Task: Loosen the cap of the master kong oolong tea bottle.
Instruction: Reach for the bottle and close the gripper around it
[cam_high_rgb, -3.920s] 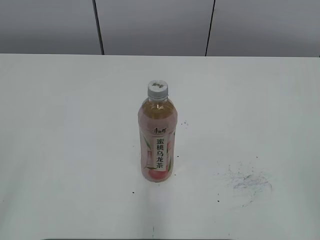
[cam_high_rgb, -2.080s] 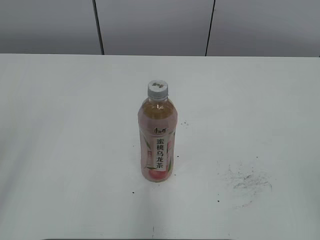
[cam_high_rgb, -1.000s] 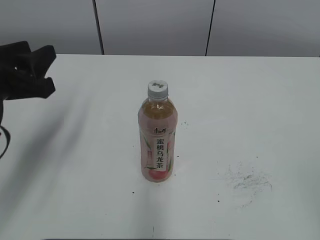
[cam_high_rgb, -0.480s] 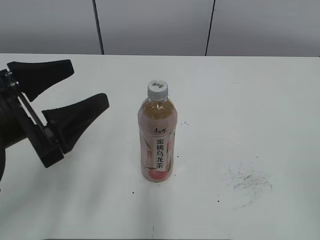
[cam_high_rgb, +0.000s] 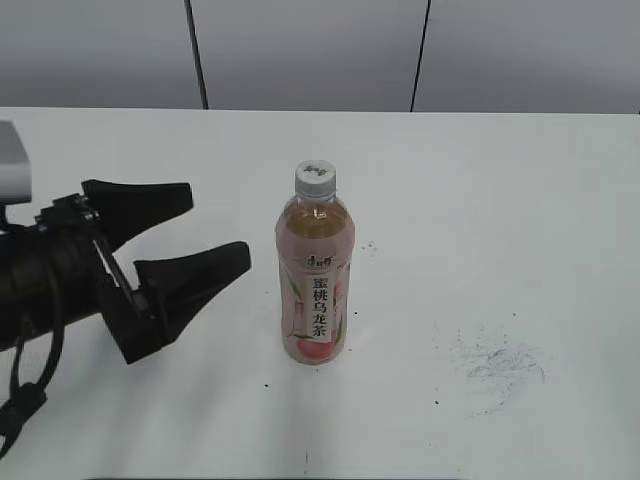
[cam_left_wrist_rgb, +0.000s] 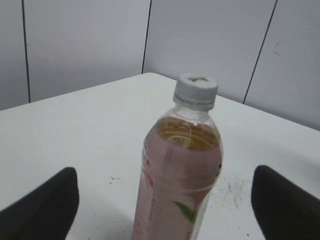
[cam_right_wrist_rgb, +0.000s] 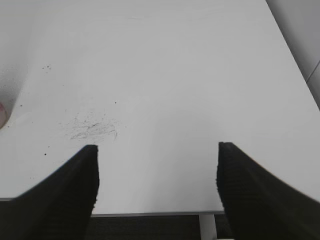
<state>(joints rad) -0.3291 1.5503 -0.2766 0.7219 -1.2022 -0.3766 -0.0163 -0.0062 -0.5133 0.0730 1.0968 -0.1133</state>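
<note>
- Upright near the middle of the white table (cam_high_rgb: 520, 200) stands the slim clear plastic master kong oolong tea bottle (cam_high_rgb: 315, 290), filled with pale amber tea and wrapped in a pink peach label with a white strip of vertical characters.
- Its small round white-grey ribbed cap (cam_high_rgb: 315, 178) sits on the neck, a small dark mark on top; nothing touches it.
- The black left gripper (cam_high_rgb: 215, 232) reaches in from the left side of the exterior view, fingers spread wide and pointing at the bottle, tips near it but apart from it.
- In the left wrist view the bottle (cam_left_wrist_rgb: 180, 175) and cap (cam_left_wrist_rgb: 196, 91) stand centred between the two dark fingertips (cam_left_wrist_rgb: 47, 202), with clear gaps on both sides.
- The right gripper (cam_right_wrist_rgb: 157, 150) shows only in its own wrist view, fingers wide apart, holding nothing, above bare table (cam_right_wrist_rgb: 165, 60).
- A patch of grey scuff marks (cam_high_rgb: 497, 363) lies on the table to the right of the bottle, well apart from it.
</note>
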